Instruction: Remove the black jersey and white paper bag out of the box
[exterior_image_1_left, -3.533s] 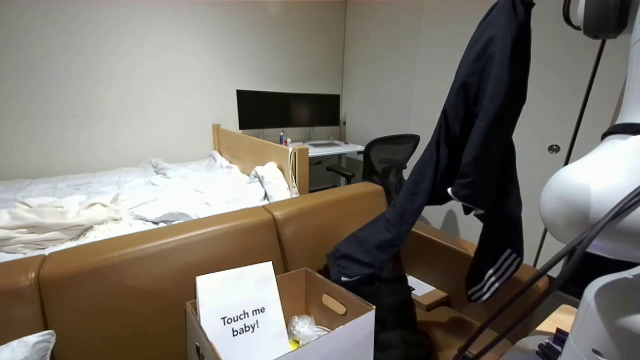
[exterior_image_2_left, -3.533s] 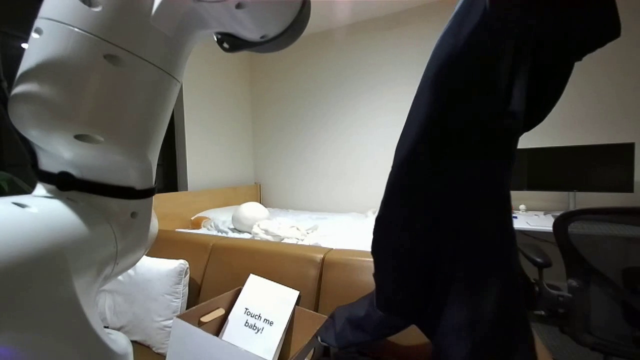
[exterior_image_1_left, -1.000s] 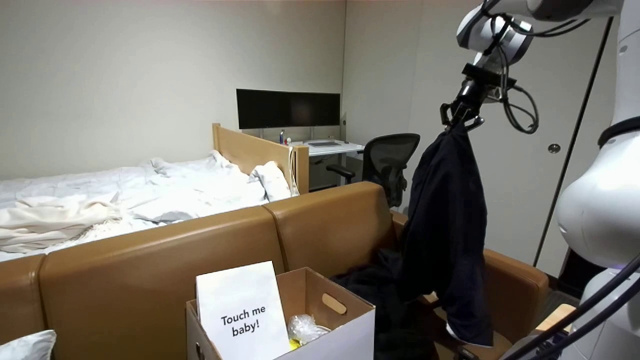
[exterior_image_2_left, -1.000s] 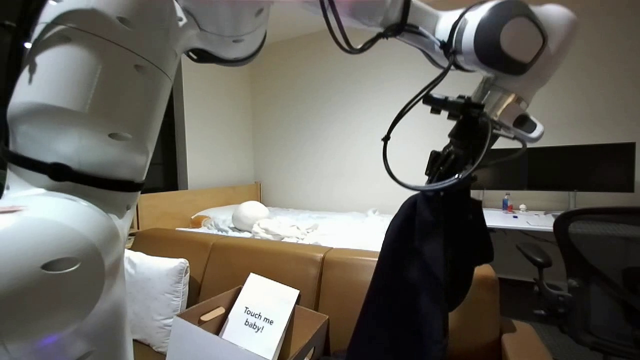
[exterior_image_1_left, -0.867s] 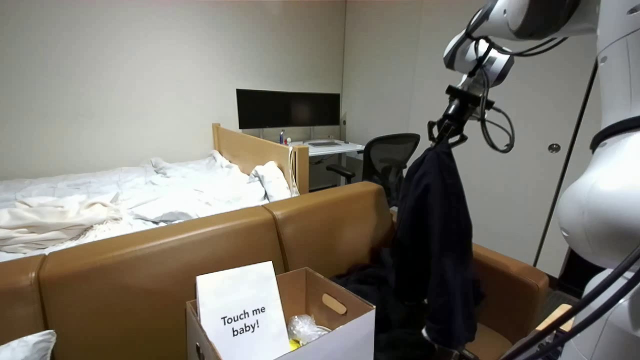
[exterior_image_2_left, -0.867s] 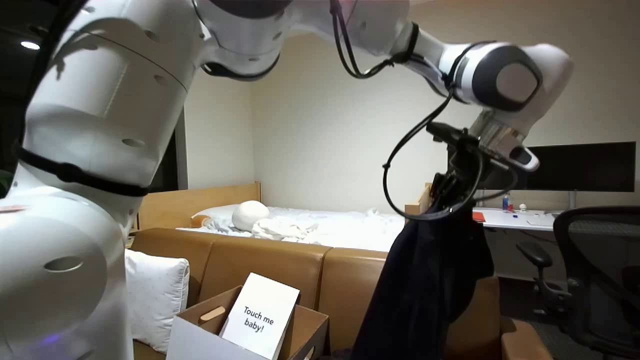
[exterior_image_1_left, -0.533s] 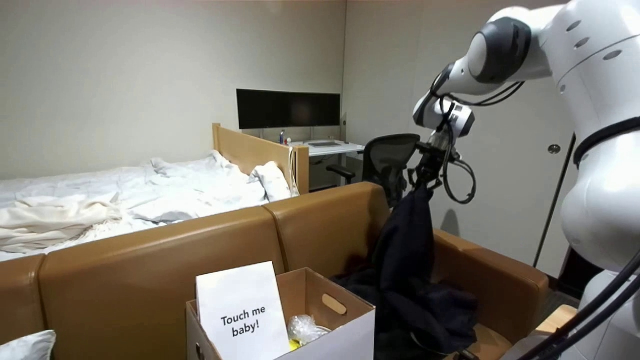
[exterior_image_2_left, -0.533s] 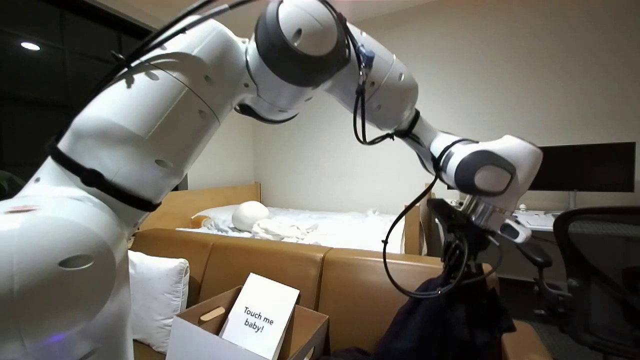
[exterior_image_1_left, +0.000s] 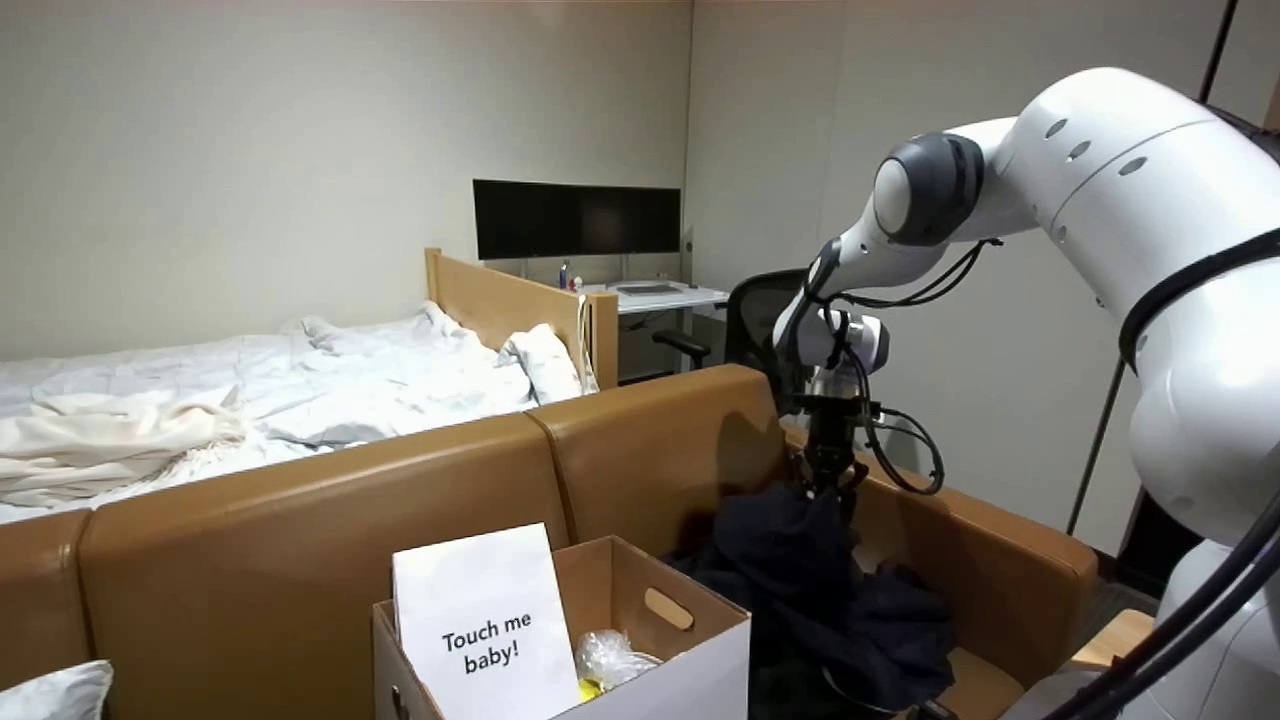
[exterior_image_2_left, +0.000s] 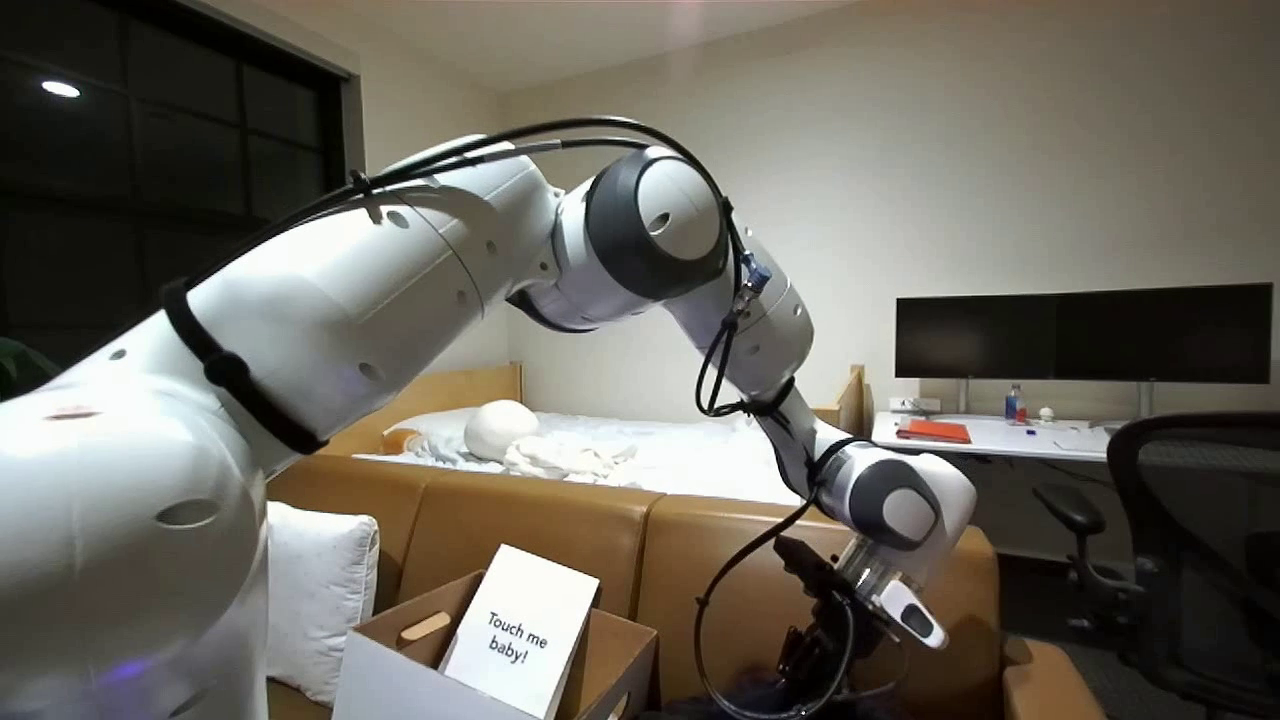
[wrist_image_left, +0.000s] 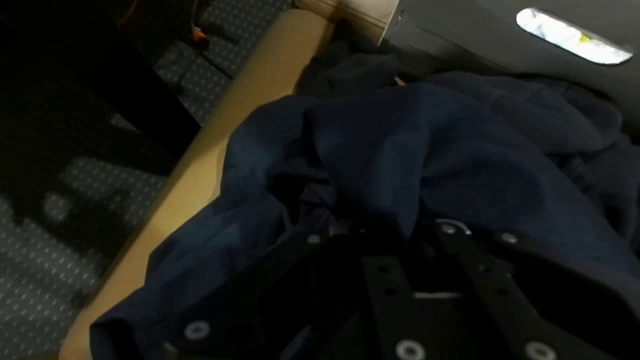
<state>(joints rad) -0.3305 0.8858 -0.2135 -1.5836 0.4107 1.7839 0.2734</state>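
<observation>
A: Where does the jersey (wrist_image_left: 380, 160) lie relative to the end effector (exterior_image_1_left: 825, 490)?

B: Directly beneath it and in its grip. In the wrist view the jaws are drawn together on a raised fold of the dark navy cloth; the rest spreads around them in loose heaps.

A: So the jersey is out of the box (exterior_image_1_left: 700, 680)?

B: Out, yes. It lies crumpled on the right end of the couch (exterior_image_1_left: 330, 540), between the box and the right armrest (exterior_image_1_left: 1010, 550). Greyer folds (wrist_image_left: 545, 115) sit nearer the box; whether they belong to the same garment, one cannot tell.

A: And inside the box?

B: A white panel (exterior_image_1_left: 490, 620), lettered "Touch me baby!", stands tilted. In an exterior view, crinkled clear wrapping (exterior_image_1_left: 605, 655) shows to its right, beside something yellow (exterior_image_1_left: 588, 690), too small to name.

A: How is the arm (exterior_image_2_left: 350, 290) standing?

B: Bent, reaching in an exterior view from the near left across to the right, the end effector slanting downward.

A: What surrounds all that?

B: A white pillow (exterior_image_2_left: 320, 600) stands left of the box. Beyond the couch, on the far left, rumpled white bedding (exterior_image_1_left: 300, 390) covers a bed (exterior_image_1_left: 515, 300), and an office chair (exterior_image_1_left: 757, 315) stands beyond the couch's right end.
</observation>
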